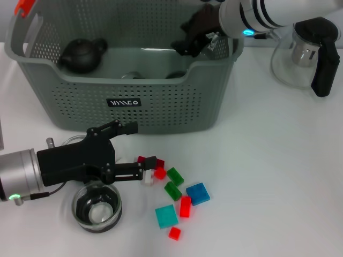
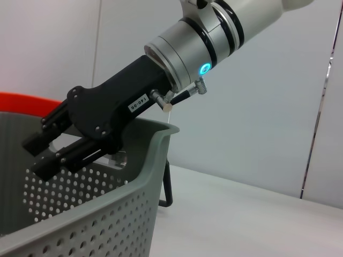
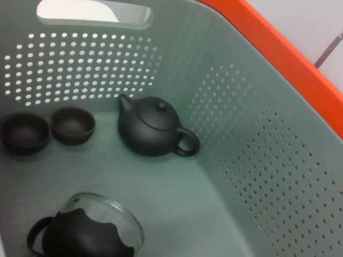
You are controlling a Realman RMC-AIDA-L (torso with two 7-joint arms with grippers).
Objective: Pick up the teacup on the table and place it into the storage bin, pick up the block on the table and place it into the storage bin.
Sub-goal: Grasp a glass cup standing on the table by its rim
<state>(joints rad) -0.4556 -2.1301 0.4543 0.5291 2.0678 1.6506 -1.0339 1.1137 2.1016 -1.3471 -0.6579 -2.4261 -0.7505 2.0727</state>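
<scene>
We are reaching our left gripper [image 1: 146,167] low over the table toward the scattered blocks, jaws widely parted with nothing between them, apparently not yet clamped. Our right gripper [image 1: 192,40] is hovering inside the grey storage bin [image 1: 161,115], jaws parted and empty, above two dark teacups [image 3: 48,128] sitting upright, mouths up, beside a teapot [image 3: 153,128]
</scene>
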